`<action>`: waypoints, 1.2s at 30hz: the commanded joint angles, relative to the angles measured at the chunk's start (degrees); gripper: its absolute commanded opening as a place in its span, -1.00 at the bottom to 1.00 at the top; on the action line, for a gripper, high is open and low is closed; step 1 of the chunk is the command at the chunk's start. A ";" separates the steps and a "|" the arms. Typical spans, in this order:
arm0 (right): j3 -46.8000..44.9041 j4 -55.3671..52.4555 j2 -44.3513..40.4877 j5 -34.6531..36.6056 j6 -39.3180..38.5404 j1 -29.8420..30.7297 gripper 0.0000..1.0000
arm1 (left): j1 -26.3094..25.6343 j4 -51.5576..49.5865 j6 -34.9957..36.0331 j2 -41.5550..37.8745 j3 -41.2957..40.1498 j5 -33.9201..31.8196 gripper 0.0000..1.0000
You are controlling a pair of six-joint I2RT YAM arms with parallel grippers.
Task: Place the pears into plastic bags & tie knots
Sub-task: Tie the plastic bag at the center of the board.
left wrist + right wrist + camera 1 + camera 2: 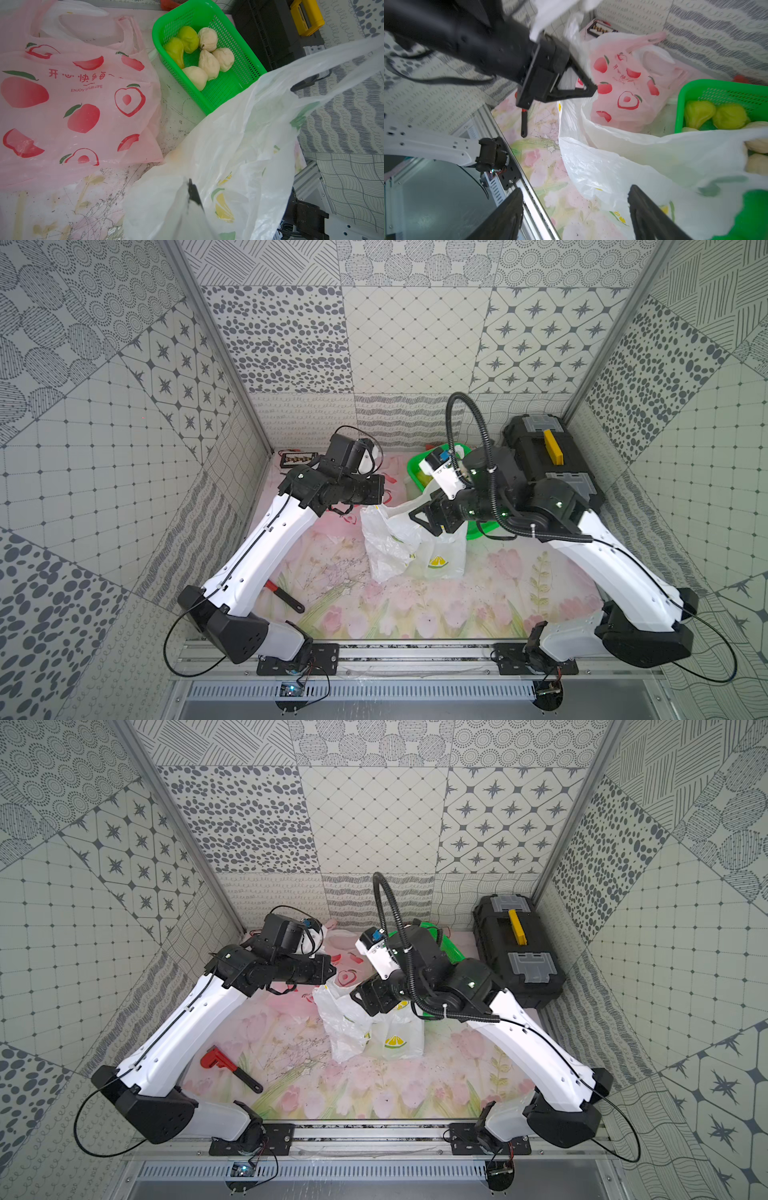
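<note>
Several pears [199, 54], green and cream, lie in the green mesh basket [228, 91] at the back. A white lemon-print plastic bag [399, 547] stands open at mid-table. My left gripper [192, 193] is shut on its rim and holds that edge up; the right wrist view shows the same left gripper [593, 87] pinching the plastic. My right gripper [575, 199] is open beside the lemon-print bag [643, 162], with nothing held. The pink peach-print bag [79, 104] lies flat behind the white one. No knots show.
A black toolbox [548, 464] with a yellow handle stands at the back right, next to the basket [415, 466]. A red wrench [228, 1067] lies front left. A small dark tray [297, 458] sits in the back left corner. More white plastic [79, 22] lies behind the pink bag.
</note>
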 commanded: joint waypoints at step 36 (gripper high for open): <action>-28.18 43.17 -1.18 -19.89 -8.22 -9.86 -1.00 | 5.55 12.32 8.31 -7.93 -9.89 15.07 0.09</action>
